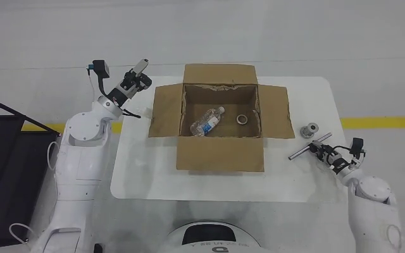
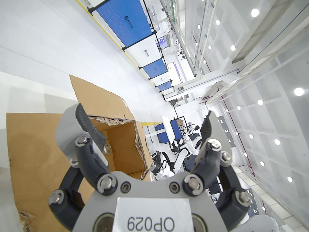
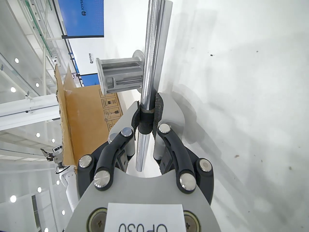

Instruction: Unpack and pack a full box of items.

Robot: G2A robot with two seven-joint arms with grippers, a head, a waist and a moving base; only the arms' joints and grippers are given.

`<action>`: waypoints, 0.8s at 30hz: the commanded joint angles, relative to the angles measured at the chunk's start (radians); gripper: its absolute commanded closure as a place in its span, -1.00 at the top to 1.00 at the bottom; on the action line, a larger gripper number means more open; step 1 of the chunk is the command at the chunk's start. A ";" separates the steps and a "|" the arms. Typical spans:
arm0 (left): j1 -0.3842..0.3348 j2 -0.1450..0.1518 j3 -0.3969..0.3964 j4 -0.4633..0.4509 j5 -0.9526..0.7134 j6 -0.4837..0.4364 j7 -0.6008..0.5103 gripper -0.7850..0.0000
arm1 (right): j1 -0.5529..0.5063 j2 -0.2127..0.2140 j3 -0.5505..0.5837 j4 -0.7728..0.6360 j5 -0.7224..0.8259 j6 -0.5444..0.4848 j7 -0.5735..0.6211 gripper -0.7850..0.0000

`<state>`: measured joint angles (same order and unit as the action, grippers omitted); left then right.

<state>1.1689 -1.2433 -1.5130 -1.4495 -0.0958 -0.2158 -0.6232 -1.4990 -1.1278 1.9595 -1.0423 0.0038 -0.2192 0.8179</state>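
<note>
An open cardboard box (image 1: 220, 154) stands in the middle of the white table (image 1: 152, 183), flaps spread. Inside lie a clear plastic bottle (image 1: 208, 121) and a small metal ring (image 1: 242, 119). To the right of the box, my right gripper (image 1: 318, 150) is shut on a shiny metal rod (image 1: 309, 146) (image 3: 153, 56) held low over the table. A grey metal spool (image 1: 309, 129) (image 3: 120, 74) rests on the table just beyond the rod. My left gripper (image 1: 142, 69) (image 2: 144, 119) hangs open and empty off the table's far left corner, with the box (image 2: 43, 143) off to its right.
The table's near strip in front of the box is bare. A yellow floor line (image 1: 373, 122) runs past the table on both sides. A dark frame (image 1: 16, 158) stands at the far left beside the table.
</note>
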 commanded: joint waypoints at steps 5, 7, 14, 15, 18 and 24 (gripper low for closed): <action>0.000 0.000 0.000 0.000 -0.001 0.000 0.000 1.00 | 0.018 0.005 -0.012 0.011 0.002 0.016 0.001 -1.00; 0.000 0.000 0.000 0.000 -0.001 0.000 0.000 1.00 | 0.023 0.007 -0.015 0.015 0.003 0.020 -0.002 -1.00; 0.000 0.000 0.000 0.000 -0.001 0.000 0.000 1.00 | 0.038 0.013 -0.028 0.033 -0.003 0.047 -0.019 -0.98; 0.000 0.000 0.000 0.000 -0.001 0.000 0.000 1.00 | 0.041 0.013 -0.029 0.037 -0.006 0.057 -0.026 -0.98; 0.000 0.000 0.000 0.000 -0.001 0.000 0.000 1.00 | 0.046 0.015 -0.036 0.040 -0.013 0.065 -0.038 -0.91; 0.000 0.000 0.000 0.000 -0.001 0.000 0.000 1.00 | 0.046 0.019 -0.045 0.035 -0.012 0.071 -0.041 -0.72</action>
<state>1.1689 -1.2433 -1.5130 -1.4495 -0.0958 -0.2158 -0.6232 -1.4526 -1.1090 1.9147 -1.0068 -0.0089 -0.1483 0.7775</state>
